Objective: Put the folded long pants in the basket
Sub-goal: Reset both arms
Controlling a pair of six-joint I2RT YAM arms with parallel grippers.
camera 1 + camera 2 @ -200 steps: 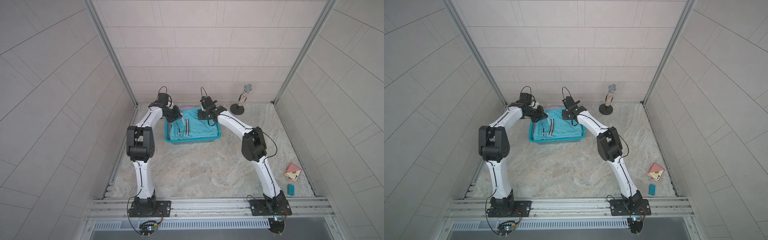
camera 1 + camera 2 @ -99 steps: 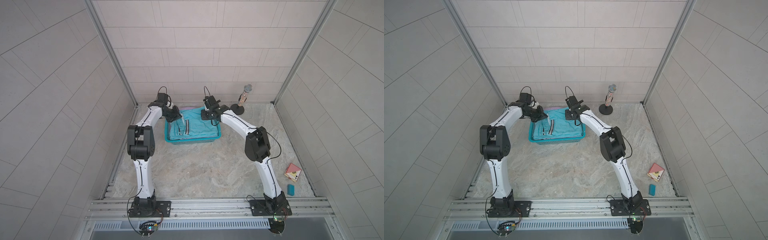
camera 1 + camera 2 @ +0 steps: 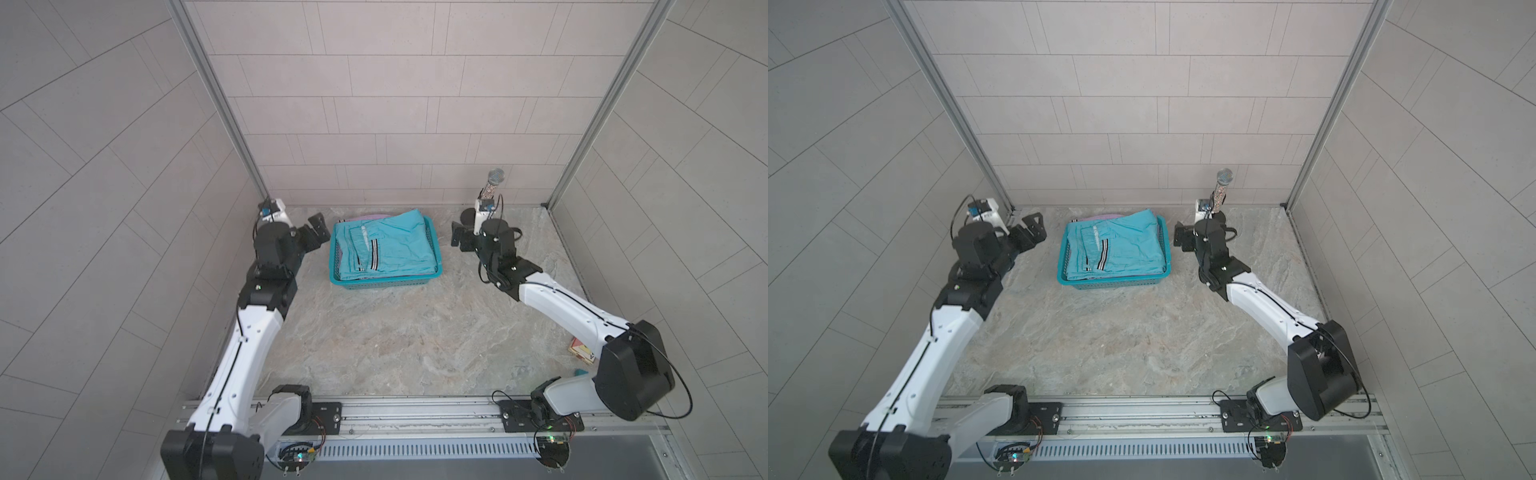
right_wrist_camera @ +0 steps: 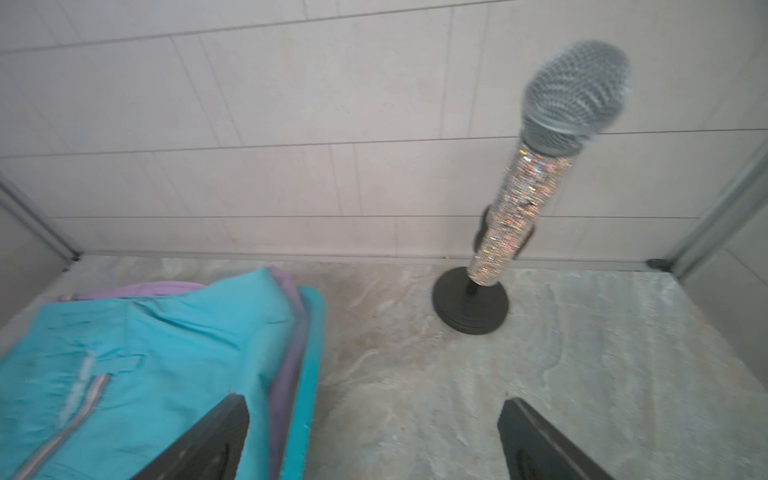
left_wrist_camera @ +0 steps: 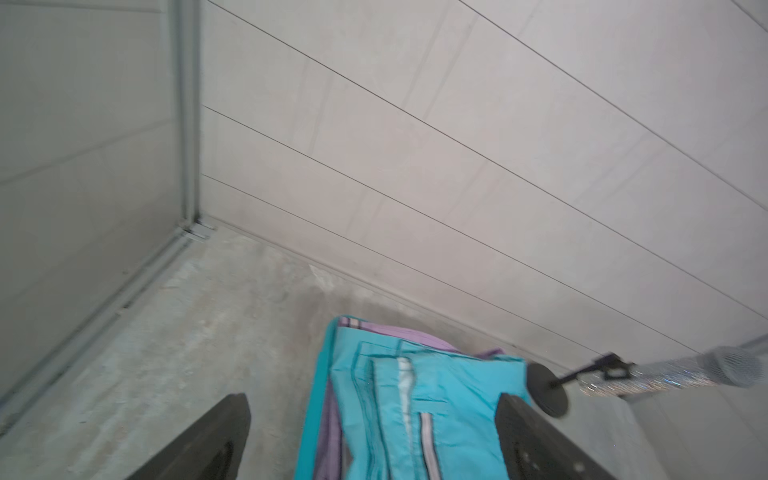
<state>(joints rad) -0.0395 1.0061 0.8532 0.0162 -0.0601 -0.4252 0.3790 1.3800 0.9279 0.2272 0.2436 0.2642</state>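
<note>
**A:** Left wrist view: left gripper [image 5: 372, 440] spread wide and empty. The turquoise pants [image 5: 449, 399] lie straight ahead, in the basket [image 5: 318, 395].
**B:** Right gripper?
**A:** In both top views the right gripper [image 3: 459, 237] is spread and empty too. The basket sits between them, long side running gripper to gripper. Left is nearer, just beside the rim.
**B:** Other pants?
**A:** Lilac pants [image 5: 411, 332] peek out underneath. Anything lower is hidden.
**B:** Versus a second ago?
**A:** Both grippers were over the basket at the turquoise cloth. Now they've pulled out sideways. Probably finished.
</note>
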